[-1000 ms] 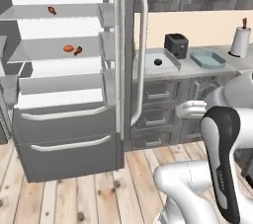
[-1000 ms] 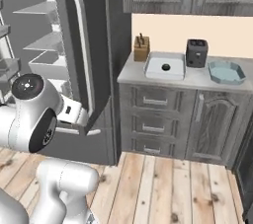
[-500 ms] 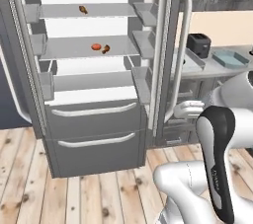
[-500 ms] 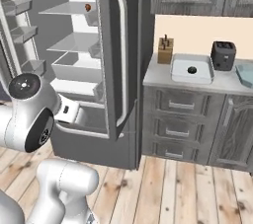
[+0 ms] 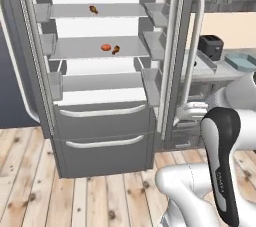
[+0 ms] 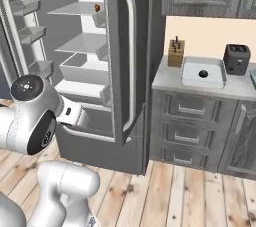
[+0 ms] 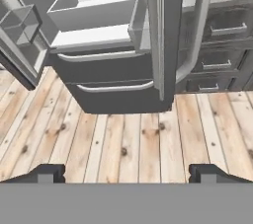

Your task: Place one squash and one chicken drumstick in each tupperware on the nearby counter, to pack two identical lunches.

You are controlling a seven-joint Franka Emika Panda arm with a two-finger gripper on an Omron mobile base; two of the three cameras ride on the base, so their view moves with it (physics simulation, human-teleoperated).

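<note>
Grey fridge (image 5: 105,136) standing with both doors swung wide, white interior lit. On the top shelf (image 5: 100,11), one small orange-brown chicken drumstick (image 5: 93,9), also seen from the right base view as a small brown shape (image 6: 97,7) at the shelf's edge. On the middle shelf (image 5: 95,48), an orange-red squash (image 5: 105,47) with a second drumstick (image 5: 116,49) just beside it to the right, nearly touching. Green squash not made out.

To the right of the fridge, pale speckled tabletop (image 6: 165,78) over dark wood-grain drawers (image 6: 185,121). On it a large white rectangular tupperware (image 6: 202,72) with a dark spot inside; too small to tell what the spot is. Knife block (image 6: 175,53) to its left against the beige wall, black toaster (image 6: 236,59) to its right. Pale blue-green tupperware (image 5: 241,61) farther along, past the toaster (image 5: 210,46) in the left base view. No food seen on the tabletop.

End effector (image 7: 127,172) open wide, two dark tips set far apart at the bottom of the hand view, nothing between them. Aimed low at the wooden floor (image 7: 123,144) before the fridge's lower drawers (image 7: 113,77), well apart from both shelves and from the tabletop.
</note>
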